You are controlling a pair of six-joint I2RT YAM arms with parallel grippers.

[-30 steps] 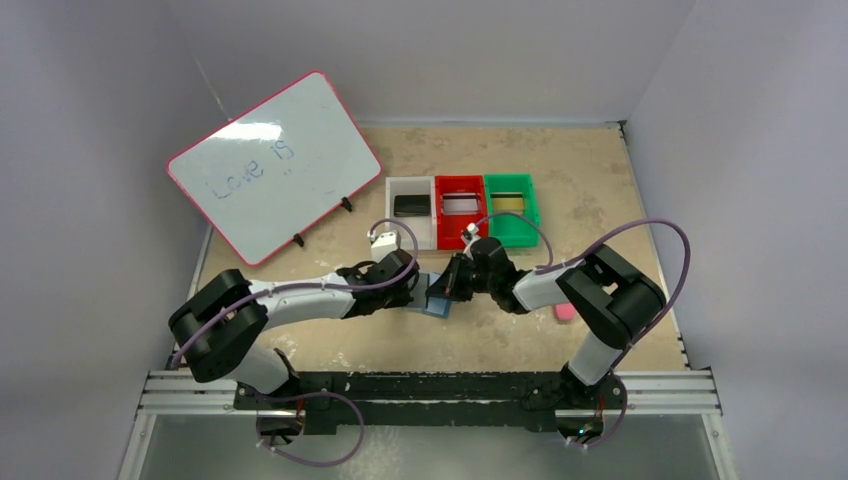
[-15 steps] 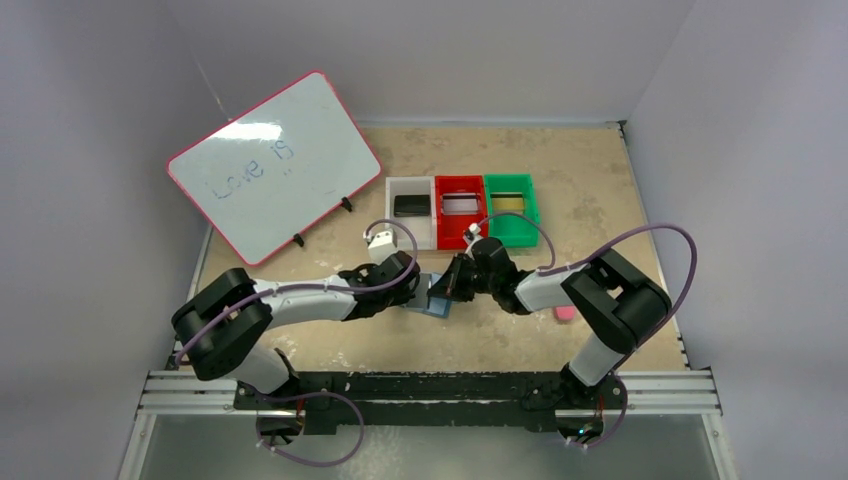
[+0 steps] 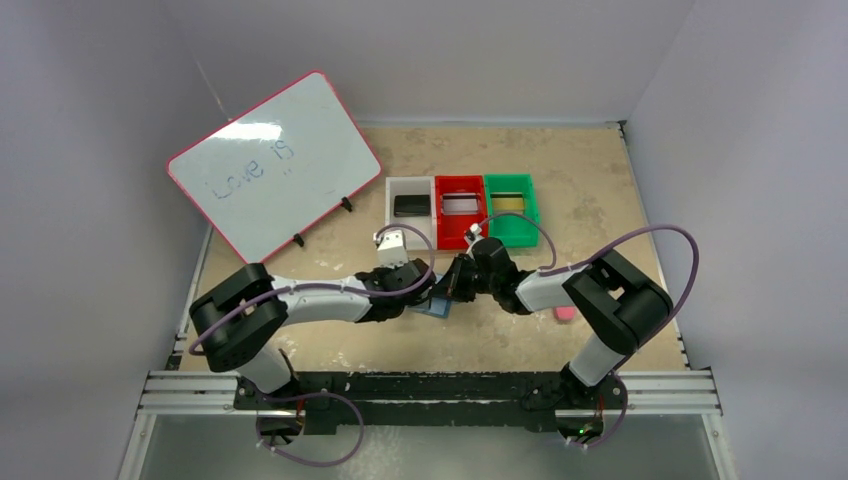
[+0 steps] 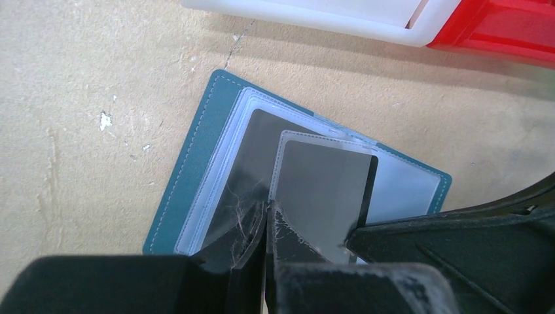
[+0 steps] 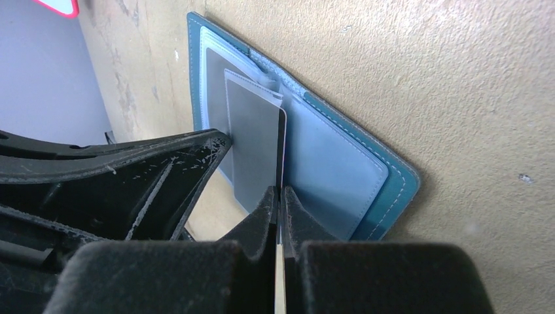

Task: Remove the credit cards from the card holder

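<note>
The slate-blue card holder [image 3: 437, 306] lies open on the table between both arms, its teal cover [image 4: 186, 176] flat and a pale blue pocket [image 5: 334, 176] showing. One clear sleeve stands raised with a dark grey credit card [image 4: 324, 190] in it. My left gripper [image 4: 267, 208] is shut on that sleeve's left edge. My right gripper [image 5: 280, 191] is shut on the thin edge of the credit card [image 5: 255, 144] from the opposite side. In the top view the left gripper [image 3: 424, 294] and the right gripper [image 3: 452, 286] almost meet over the holder.
Behind the holder stand a white bin [image 3: 410, 212] with a black card, a red bin [image 3: 459, 210] with a silvery card and a green bin [image 3: 510, 208] with a gold card. A whiteboard [image 3: 272, 165] leans at the back left. A small pink block [image 3: 564, 313] lies by the right arm.
The left arm has shifted right toward the holder and its jaws have closed on the sleeve. The right gripper has stayed shut in place.
</note>
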